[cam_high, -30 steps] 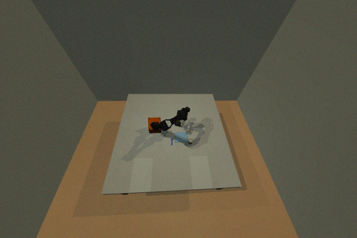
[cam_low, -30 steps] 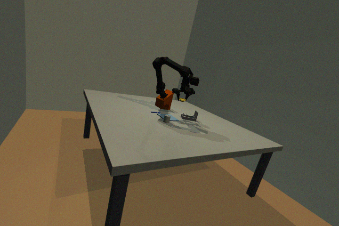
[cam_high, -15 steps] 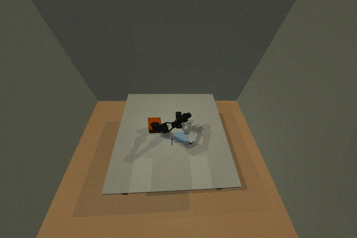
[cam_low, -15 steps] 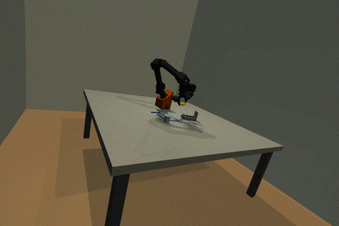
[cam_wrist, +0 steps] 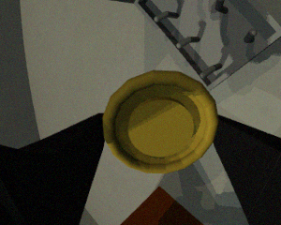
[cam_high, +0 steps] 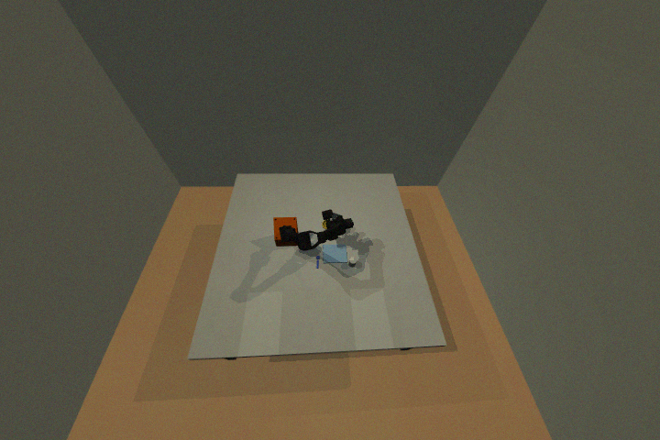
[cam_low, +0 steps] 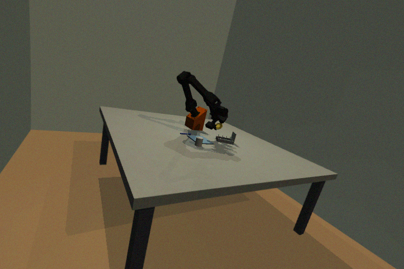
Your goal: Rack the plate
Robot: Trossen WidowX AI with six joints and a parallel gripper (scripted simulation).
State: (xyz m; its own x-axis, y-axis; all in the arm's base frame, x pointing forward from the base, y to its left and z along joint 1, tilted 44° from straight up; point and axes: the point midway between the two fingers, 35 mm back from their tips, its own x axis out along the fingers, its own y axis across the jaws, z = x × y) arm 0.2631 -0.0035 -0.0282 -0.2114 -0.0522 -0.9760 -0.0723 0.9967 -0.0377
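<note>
Clamped by its rim between the gripper (cam_wrist: 159, 127) jaws, the yellow plate (cam_wrist: 159, 122) hangs above the table (cam_low: 164, 165), near the dish rack (cam_wrist: 206, 25) and short of its rails. Judged: small, stiff, light, shallow-welled; smooth rim may slip, so opposite rim edges give the surest hold.

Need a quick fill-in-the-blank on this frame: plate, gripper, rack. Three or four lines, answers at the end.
1. The gripper is shut on a plate whose colour is ____.
2. The dish rack holds ____ plates.
3. In the exterior view the plate is ____ the table, not resting on it.
4. The small grey cylinder stands beside a flat sheet whose colour is ____.

Missing words: yellow; no; above; blue
</note>
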